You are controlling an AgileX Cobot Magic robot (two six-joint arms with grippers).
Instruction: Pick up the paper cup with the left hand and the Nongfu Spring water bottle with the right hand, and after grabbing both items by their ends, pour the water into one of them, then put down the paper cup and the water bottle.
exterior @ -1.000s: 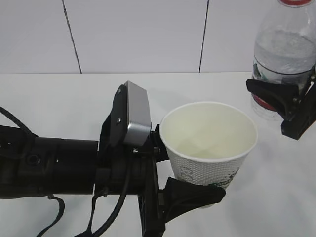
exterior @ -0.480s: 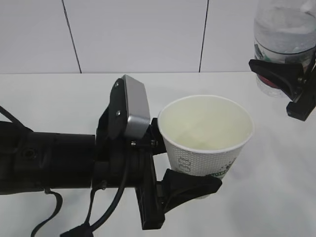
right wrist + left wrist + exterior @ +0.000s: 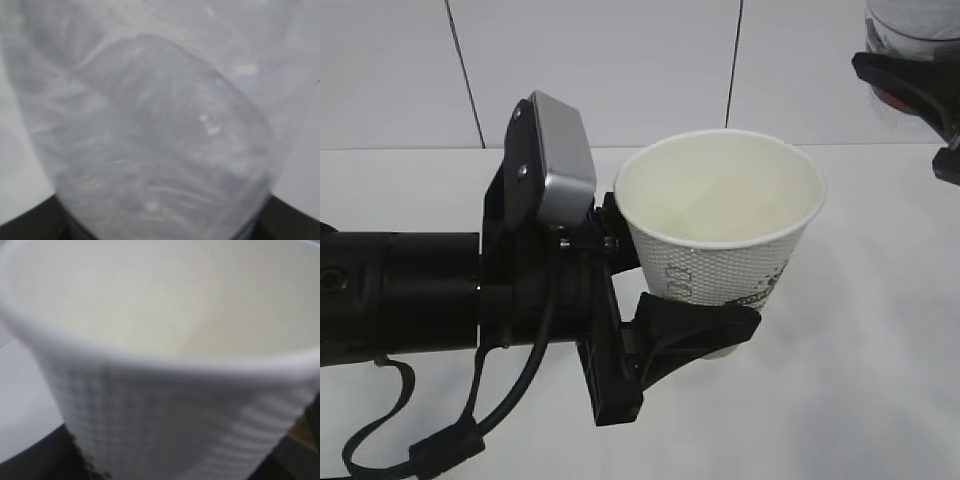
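Note:
The paper cup (image 3: 720,235) is white with green and grey print, upright, and held above the table; its cream inside looks empty. My left gripper (image 3: 705,295) is shut on its lower part, with one black finger (image 3: 695,330) in front and the other hidden behind. The cup (image 3: 165,390) fills the left wrist view, blurred. At the top right, my right gripper (image 3: 925,85) is shut on the Nongfu Spring water bottle (image 3: 915,20); only its clear lower part and a bit of red label show. The bottle (image 3: 160,150) fills the right wrist view. I cannot make out the water.
A white table (image 3: 860,380) lies below both arms, with a white tiled wall (image 3: 600,70) behind. A black cable (image 3: 440,445) loops down from the left arm at the lower left.
Both arms have risen. The cup has gone up and a little to the left. The bottle has climbed until most of it is above the top edge of the exterior view.

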